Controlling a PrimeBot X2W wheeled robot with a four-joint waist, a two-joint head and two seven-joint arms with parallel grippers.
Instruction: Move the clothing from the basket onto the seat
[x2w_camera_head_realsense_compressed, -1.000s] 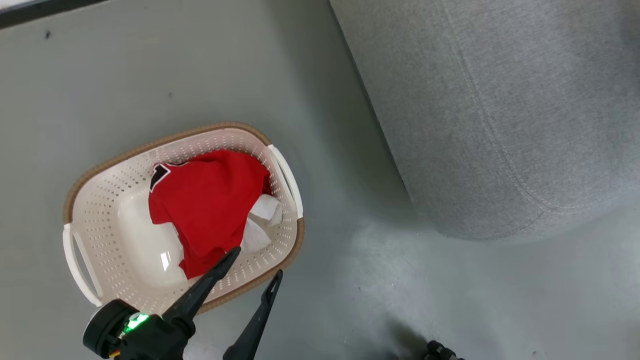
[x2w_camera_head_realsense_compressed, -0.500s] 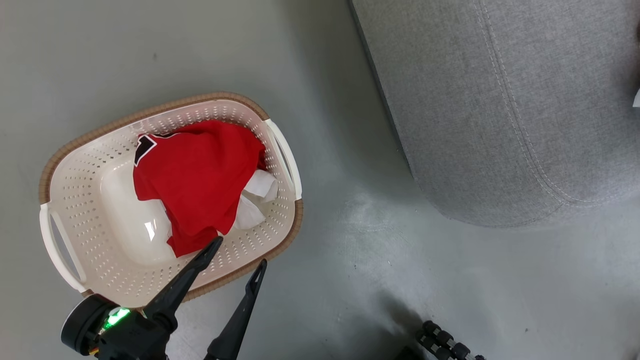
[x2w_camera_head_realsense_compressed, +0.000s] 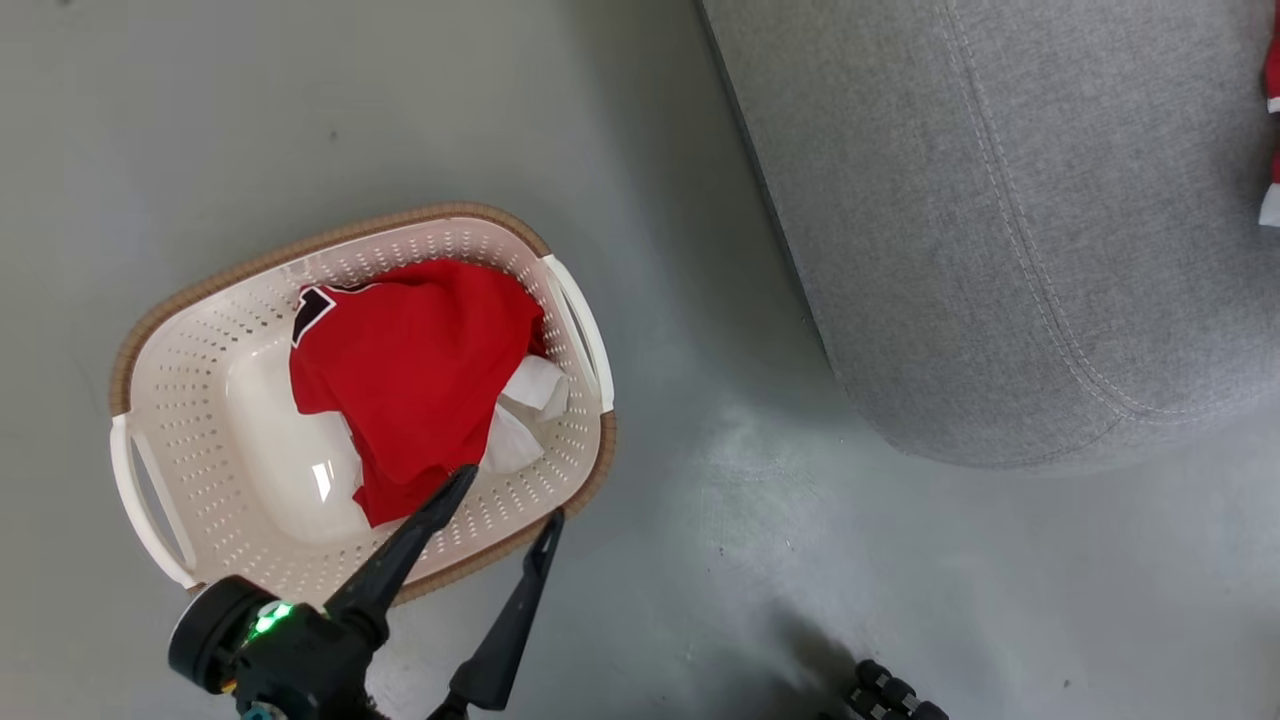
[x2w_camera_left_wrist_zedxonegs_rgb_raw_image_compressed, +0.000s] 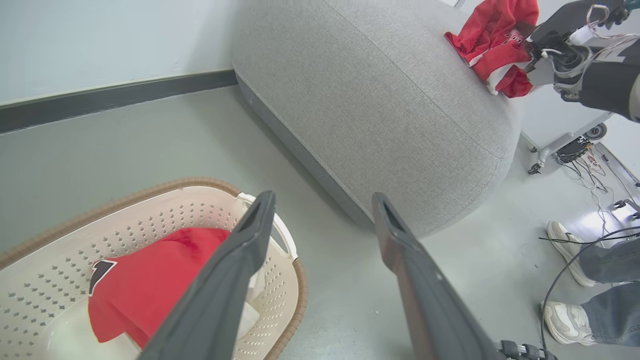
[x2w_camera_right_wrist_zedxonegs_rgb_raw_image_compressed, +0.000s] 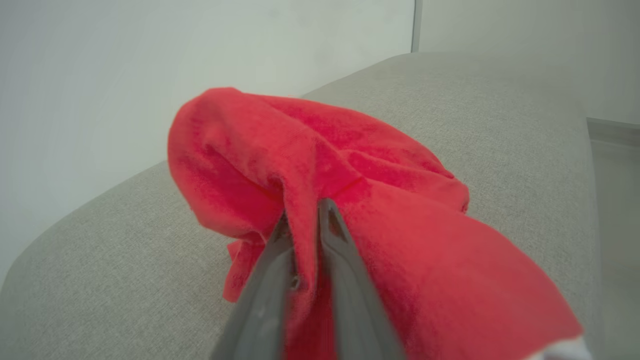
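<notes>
With your right claw pinching the red shirt on the sofa cushion, spread it fully before lifting; left claw stands wide.

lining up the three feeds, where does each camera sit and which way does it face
Head: up top, looking down at basket, floor, seat; left gripper lower left.
Left wrist: looks along its spread fingers over the basket towards the seat; right gripper top right.
Right wrist: low over the seat, its fingers pinching a red jersey lying there.
Shared: both wrist views show that jersey.
</notes>
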